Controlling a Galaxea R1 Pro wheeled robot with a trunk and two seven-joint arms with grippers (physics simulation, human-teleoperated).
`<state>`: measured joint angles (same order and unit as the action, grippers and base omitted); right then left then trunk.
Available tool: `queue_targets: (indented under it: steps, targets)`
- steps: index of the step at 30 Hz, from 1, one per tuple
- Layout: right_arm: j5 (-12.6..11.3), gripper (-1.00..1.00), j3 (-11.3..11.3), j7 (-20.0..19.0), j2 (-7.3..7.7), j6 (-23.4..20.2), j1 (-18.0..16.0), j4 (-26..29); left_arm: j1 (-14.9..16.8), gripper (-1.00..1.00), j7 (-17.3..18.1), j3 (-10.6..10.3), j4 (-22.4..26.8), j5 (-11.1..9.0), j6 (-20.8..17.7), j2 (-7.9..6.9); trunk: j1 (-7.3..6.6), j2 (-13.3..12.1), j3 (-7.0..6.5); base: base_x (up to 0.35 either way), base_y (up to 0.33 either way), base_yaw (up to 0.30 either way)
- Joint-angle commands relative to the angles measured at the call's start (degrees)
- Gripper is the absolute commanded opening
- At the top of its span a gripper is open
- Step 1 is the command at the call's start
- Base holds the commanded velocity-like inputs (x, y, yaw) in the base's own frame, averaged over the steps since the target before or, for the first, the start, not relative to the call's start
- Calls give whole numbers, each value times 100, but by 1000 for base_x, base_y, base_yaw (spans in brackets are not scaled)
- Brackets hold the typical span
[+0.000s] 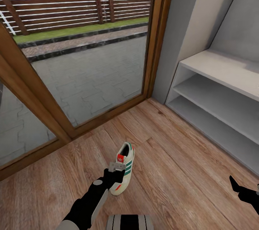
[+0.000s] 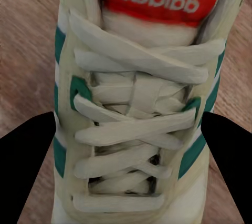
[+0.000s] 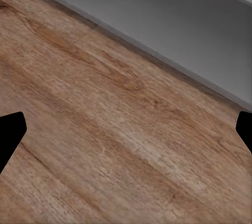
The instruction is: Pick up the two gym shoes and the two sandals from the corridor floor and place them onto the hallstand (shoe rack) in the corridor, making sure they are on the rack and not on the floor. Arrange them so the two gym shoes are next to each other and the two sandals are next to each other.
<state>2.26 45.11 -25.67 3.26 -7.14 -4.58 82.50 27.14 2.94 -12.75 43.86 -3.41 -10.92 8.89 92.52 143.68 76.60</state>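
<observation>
Left end effector [image 1: 116, 176] astride gym shoe [image 1: 124, 168] on corridor floor [image 1: 172, 158]

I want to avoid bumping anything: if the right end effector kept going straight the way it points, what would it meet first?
Probably the bare corridor floor; nothing lies between its fingers, which are spread wide. The hallstand lies farther along, though depth is unclear.

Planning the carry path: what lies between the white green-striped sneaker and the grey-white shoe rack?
In the head view, only bare wood-plank floor separates the white green-striped sneaker from the grey-white shoe rack.
</observation>
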Motion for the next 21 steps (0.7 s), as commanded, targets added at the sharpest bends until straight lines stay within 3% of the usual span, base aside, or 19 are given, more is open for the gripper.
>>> queue_targets:
  steps: [1, 13, 21]
  targets:
    - [2, 100, 0, 0, 0, 0, 0, -1, 0, -100, 0, 9, 0, -2, -1, -5, 0, 0, -1, 0, 0, -16]
    - [11, 100, -17, -7, 0, 8, 1, -5, 1, -100, 56, 69, 8, -244, -14, -148, 0, 0, -3, 0, 0, -5]
    - [13, 100, -27, -8, -6, 19, 1, -12, 1, -100, 531, 100, 9, -380, -6, -468, 0, 0, -5, 0, 0, -109]
